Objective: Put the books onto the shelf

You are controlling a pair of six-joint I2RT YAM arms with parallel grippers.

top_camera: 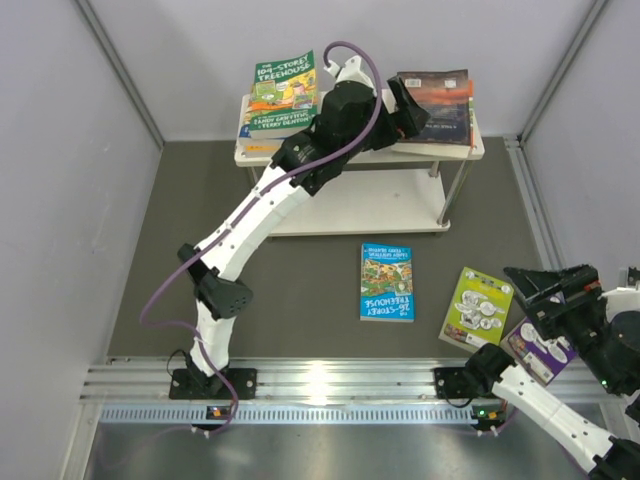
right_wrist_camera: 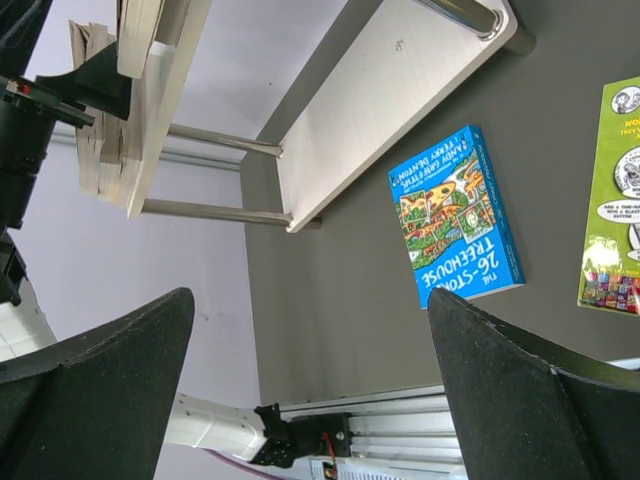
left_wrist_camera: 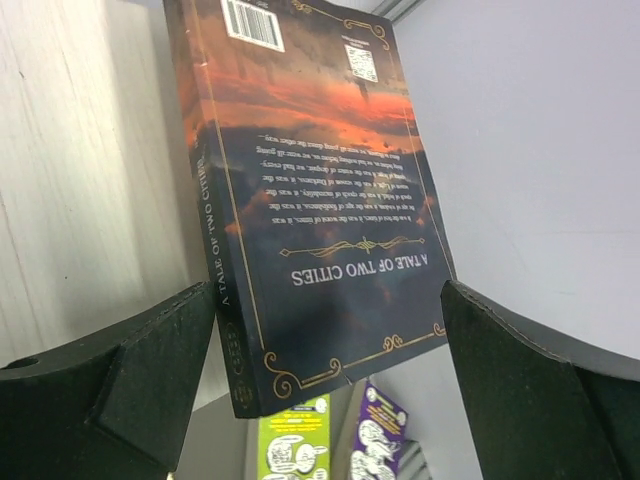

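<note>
Left gripper (top_camera: 408,108) is up at the top board of the shelf (top_camera: 370,205), jaws spread wide. The near end of the dark book (left_wrist_camera: 320,180), back cover up and titled A Tale of Two Cities, sits beyond its fingers (left_wrist_camera: 140,380). Can't tell if either pad touches the book's edges. This book lies flat on the right end of the top board. Right gripper (top_camera: 535,290) is also wide open and holds nothing, hanging high over the table (top_camera: 300,290) at the right, well apart from the shelf. At the left end of the top board is a short stack of books (top_camera: 245,128) with the green book (top_camera: 285,90) on top, cover up. Lower board is bare. Three books lie flat on the table in front of the shelf: the blue book (top_camera: 387,282) in the middle, the lime book (top_camera: 478,308) to its right, and the purple book (top_camera: 535,350) partly hidden under the right arm.
</note>
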